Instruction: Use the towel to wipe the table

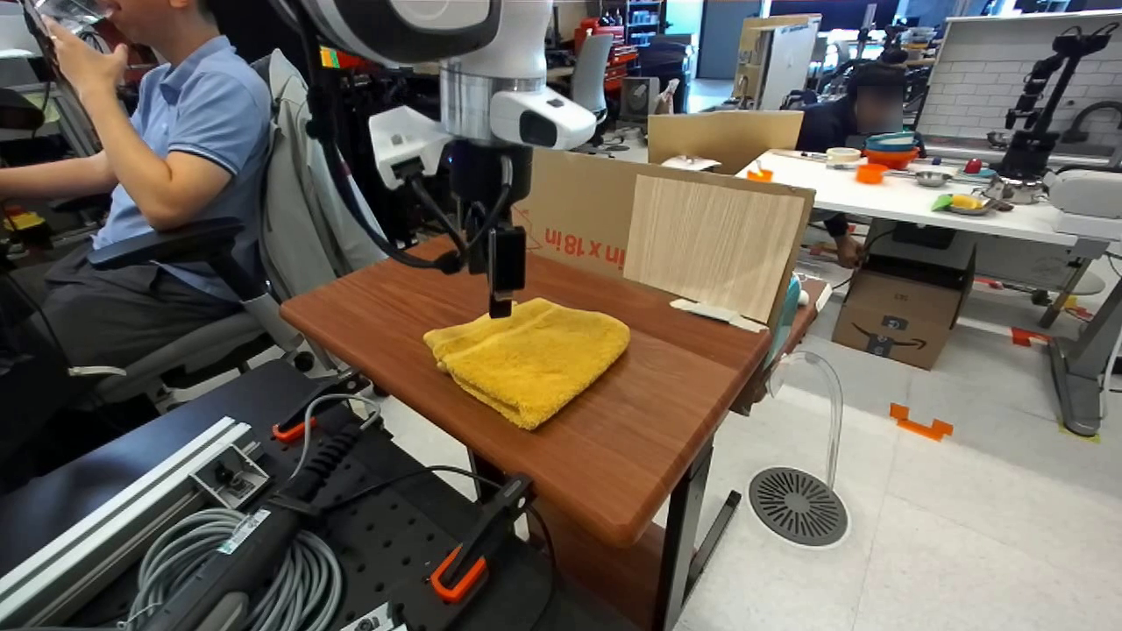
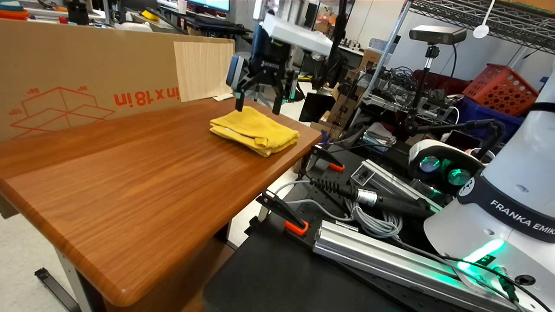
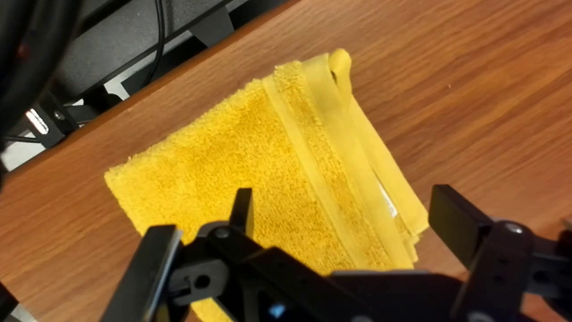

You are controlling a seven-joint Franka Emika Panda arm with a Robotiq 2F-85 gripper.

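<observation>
Wrist view: the folded yellow towel [image 3: 268,170] fills the middle of the frame, resting on the table [image 3: 482,98], its bottom part hidden by the gripper [image 3: 344,210]. It looks near square, so no long axis stands out; the better guide is the banded hem [image 3: 355,161], slanting from top centre to lower right. The fingers [image 3: 241,210] stand wide apart and hold nothing. They are spread left to right across the frame, so they would cross that hem at a slant: the finger toward the left shows against the towel, the finger toward the right against bare table, just beside the hem's lower corner. In an exterior view the fingertips [image 2: 277,106] hang at the towel's upper edge, most of the towel below them in the frame; whether either touches is hard to tell. My guess is that the next move is down and inward over the hem, and it could catch only the top fold. Farther out, a cardboard wall [image 2: 130,69] takes the upper left of that frame, along the table's edge
</observation>
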